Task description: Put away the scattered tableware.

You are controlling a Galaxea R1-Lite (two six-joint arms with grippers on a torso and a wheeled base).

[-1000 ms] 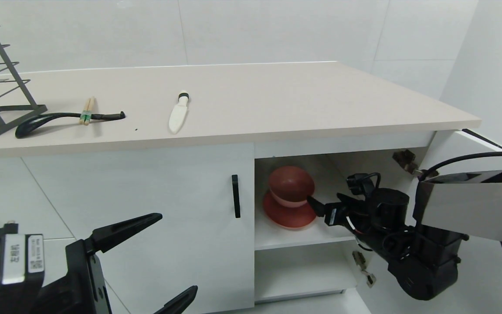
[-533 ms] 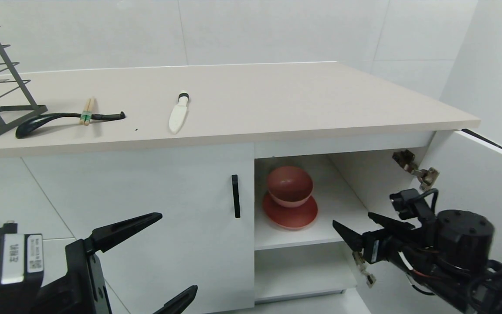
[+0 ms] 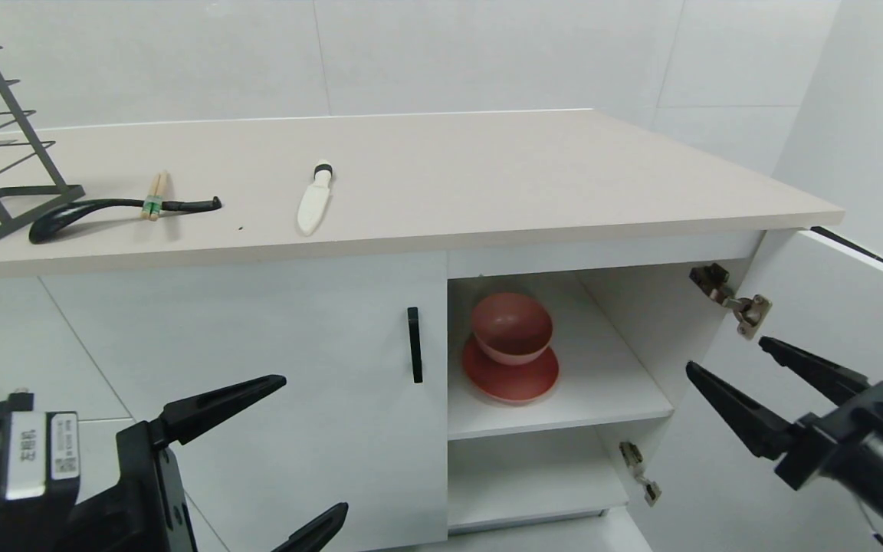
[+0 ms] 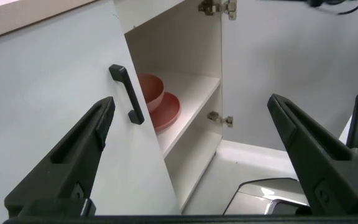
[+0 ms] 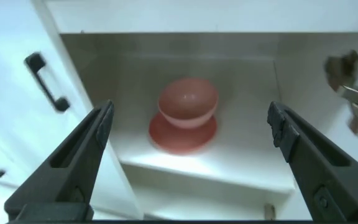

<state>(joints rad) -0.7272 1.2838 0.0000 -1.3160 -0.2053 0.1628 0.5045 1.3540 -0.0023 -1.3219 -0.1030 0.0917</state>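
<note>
In the head view, the right hand [image 3: 725, 354] has pulled back out of the cupboard. A second ago it was at the red bowl [image 3: 511, 326] on the upper shelf [image 3: 610, 399]. Now it hangs at the lower right of the frame, spread wide and holding nothing. The bowl sits upright on the red plate [image 3: 510, 377] at the centre of the frame, behind the open door [image 3: 817, 322]. We judge that pair put away.

The left hand [image 3: 313, 442] has not moved from the lower left. It is also wide open and empty.

On the surface [image 3: 487, 169], at the upper left of the frame, three pieces are still out. The black spoon [image 3: 89, 211] lies with the chopsticks [image 3: 153, 195] across its handle, and the white knife [image 3: 314, 201] lies apart to their right. We take these to be the next job.

In the left wrist view, the left hand [image 4: 189, 102] gapes empty in front of the closed door's handle [image 4: 126, 93]. The bowl [image 4: 151, 90] and plate [image 4: 169, 112] are on the shelf beyond it.

In the right wrist view, the right hand [image 5: 189, 111] is open and clear of the shelf. It frames the bowl [image 5: 188, 99] on its plate [image 5: 182, 137].
</note>
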